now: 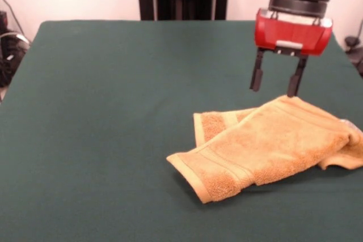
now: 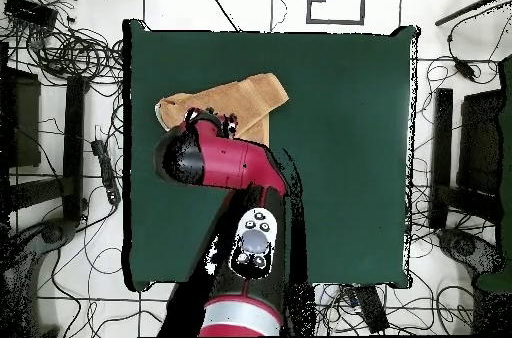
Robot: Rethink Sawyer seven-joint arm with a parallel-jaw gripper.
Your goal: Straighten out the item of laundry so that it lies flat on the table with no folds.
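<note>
Towel (image 1: 272,143): orange-tan terry cloth, lying folded over itself on the surface; in the front view it occupies the right half, nearer the front edge than the back.
Fold: the upper layer runs diagonally from the lower-left striped end up to the right; a second striped end shows from under it at the left, just behind the upper layer's edge.
Stripe bands: woven bands cross both visible ends.
Right end of towel: bunched and rounded near the right picture edge, with a pale patch just visible there; what it is cannot be told.
Surface (image 1: 102,111): dark green cloth cover, far larger than the towel.
Pincer (image 1: 274,82): two dark fingers hanging below a red housing, spread apart with a clear gap between them, holding nothing.
Pincer position: above the far upper edge of the towel; the fingertip on the picture's right stands at that edge, and contact cannot be told; the fingertip on the picture's left hangs over bare green cloth.
Arm (image 2: 235,164): red and black; seen from overhead it covers part of the towel (image 2: 240,94), which lies toward the upper left of the surface (image 2: 340,154).
</note>
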